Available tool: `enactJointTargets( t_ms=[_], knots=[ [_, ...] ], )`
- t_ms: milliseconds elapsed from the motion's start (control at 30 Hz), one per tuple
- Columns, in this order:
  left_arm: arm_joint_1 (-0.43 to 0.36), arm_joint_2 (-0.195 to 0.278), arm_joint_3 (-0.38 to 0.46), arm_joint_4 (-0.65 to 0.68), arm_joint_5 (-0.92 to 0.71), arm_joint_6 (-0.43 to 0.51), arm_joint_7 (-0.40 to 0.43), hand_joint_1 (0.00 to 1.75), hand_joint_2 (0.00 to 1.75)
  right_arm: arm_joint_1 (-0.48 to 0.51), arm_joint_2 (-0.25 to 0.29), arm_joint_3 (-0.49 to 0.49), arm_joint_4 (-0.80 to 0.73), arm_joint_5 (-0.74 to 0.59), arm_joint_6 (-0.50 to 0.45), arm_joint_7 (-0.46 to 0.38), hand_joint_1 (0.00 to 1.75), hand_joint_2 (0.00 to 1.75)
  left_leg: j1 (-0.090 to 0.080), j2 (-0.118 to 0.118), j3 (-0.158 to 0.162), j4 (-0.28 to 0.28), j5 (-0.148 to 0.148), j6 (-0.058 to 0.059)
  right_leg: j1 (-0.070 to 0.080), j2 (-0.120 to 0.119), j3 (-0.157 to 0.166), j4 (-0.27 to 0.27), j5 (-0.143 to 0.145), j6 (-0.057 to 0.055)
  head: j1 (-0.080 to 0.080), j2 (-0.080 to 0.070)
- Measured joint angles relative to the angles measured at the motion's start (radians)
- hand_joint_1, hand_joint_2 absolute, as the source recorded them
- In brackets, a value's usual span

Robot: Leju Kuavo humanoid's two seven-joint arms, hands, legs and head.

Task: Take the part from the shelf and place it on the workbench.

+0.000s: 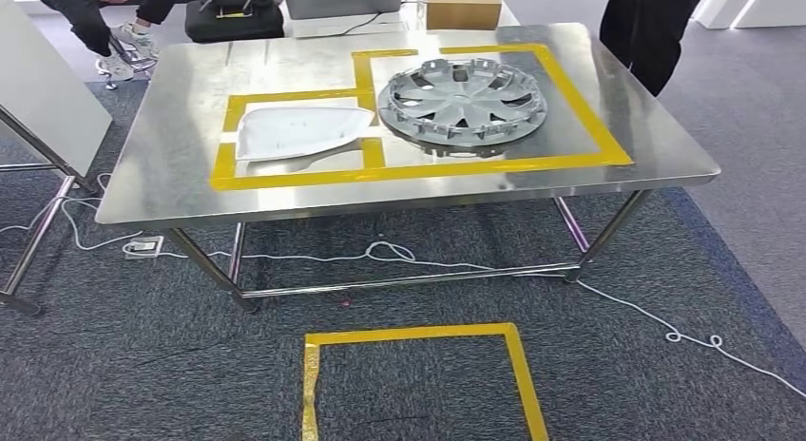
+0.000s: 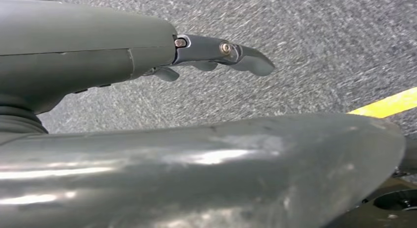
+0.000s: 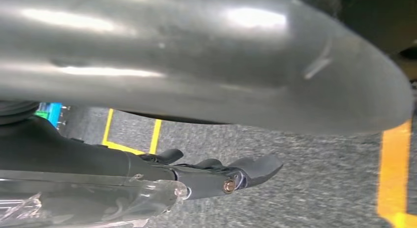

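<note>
Before me stands one steel workbench (image 1: 171,184) carrying two parts, each inside its own yellow-taped bay (image 1: 589,127): one grey wheel cover (image 1: 463,101) in the larger bay, one white shell-shaped part (image 1: 295,130) in the smaller bay beside it. One more yellow tape square (image 1: 518,365) marks the carpet below. My left hand (image 2: 216,53) hangs over the carpet, fingers stretched out and holding nothing. My right hand (image 3: 231,174) hangs likewise, fingers extended, nothing in its grasp
</note>
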Motion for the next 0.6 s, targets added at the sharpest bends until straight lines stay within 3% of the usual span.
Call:
enactJointTargets(
  t_ms=[33,100,167,200,233,267,333,400,500,533,600],
  knots=[
    [0.001,0.0,0.0,0.0,0.0,0.0,0.0,0.0,0.0,0.0,0.0,0.0,0.0,0.0,0.0,0.0,0.0,0.0,0.001,0.0,-0.008,0.015,-0.018,-0.005,-0.001,-0.001,-0.005,-0.001,0.007,-0.009,-0.001,0.0],
    [0.001,0.0,0.0,0.0,0.0,0.0,0.0,0.0,0.0,-0.001,0.0,0.0,0.0,0.0,0.0,0.0,0.0,0.0,0.002,0.0,-0.047,0.106,-0.097,-0.013,-0.004,-0.004,-0.02,-0.003,0.023,-0.023,-0.005,0.0],
    [0.001,0.0,0.0,0.0,0.0,0.0,0.0,0.0,0.0,0.0,0.0,0.0,0.0,0.0,-0.001,0.0,0.0,0.0,0.002,0.0,-0.093,0.24,-0.175,-0.019,-0.003,-0.005,-0.043,-0.002,0.038,-0.026,-0.008,0.0],
    [0.001,0.0,0.0,0.0,0.0,0.0,0.0,0.0,0.0,0.001,0.0,0.0,0.0,0.0,-0.001,0.0,0.0,0.0,0.002,0.0,-0.101,0.281,-0.187,-0.02,-0.003,-0.006,-0.054,-0.001,0.046,-0.025,-0.008,0.0],
    [0.002,-0.001,0.0,0.001,0.0,0.0,0.0,0.0,0.0,0.001,0.0,0.0,0.0,0.0,-0.001,0.0,0.0,0.0,0.002,0.0,-0.091,0.286,-0.179,-0.02,-0.003,-0.007,-0.063,0.0,0.053,-0.024,-0.008,0.0],
    [0.002,0.0,0.0,0.001,0.0,0.0,0.0,0.0,0.0,0.002,0.0,0.0,0.0,0.0,-0.001,0.0,0.0,0.0,0.002,0.0,-0.061,0.251,-0.155,-0.019,-0.003,-0.007,-0.072,0.001,0.059,-0.021,-0.008,0.0],
    [-0.001,0.0,0.0,0.001,0.0,0.0,0.0,0.0,0.0,0.002,0.0,0.0,0.0,0.0,-0.001,0.0,0.0,0.0,0.001,0.001,0.039,0.11,-0.106,-0.016,-0.002,-0.007,-0.085,0.005,0.069,-0.014,-0.008,0.0],
    [-0.004,0.0,0.0,0.001,0.0,0.0,0.0,0.0,0.0,0.001,0.0,0.0,0.0,0.0,-0.001,0.0,0.0,0.0,0.0,-0.001,0.106,0.004,-0.089,-0.008,0.002,-0.007,-0.095,0.012,0.079,-0.004,-0.008,0.0],
    [-0.003,0.0,0.0,0.001,0.0,0.0,0.0,0.0,0.0,0.002,0.0,0.0,0.0,0.0,-0.001,0.0,0.0,0.0,0.0,-0.001,0.103,-0.012,-0.084,0.013,0.002,-0.007,-0.103,0.018,0.09,0.012,-0.007,0.0],
    [-0.002,0.0,0.0,0.002,0.0,0.0,0.0,0.0,0.0,0.004,0.0,0.0,0.0,0.0,-0.001,0.0,0.0,0.0,0.001,0.0,0.097,-0.012,-0.078,0.022,0.001,-0.006,-0.111,0.03,0.076,0.017,-0.005,0.0],
    [-0.003,0.0,0.0,0.002,0.0,0.0,0.0,0.0,0.0,0.005,0.0,0.0,0.0,0.0,-0.001,0.0,0.0,0.0,0.003,0.003,0.081,-0.013,-0.062,0.037,-0.001,-0.006,-0.146,0.115,0.003,0.028,-0.001,0.0]
  ],
)
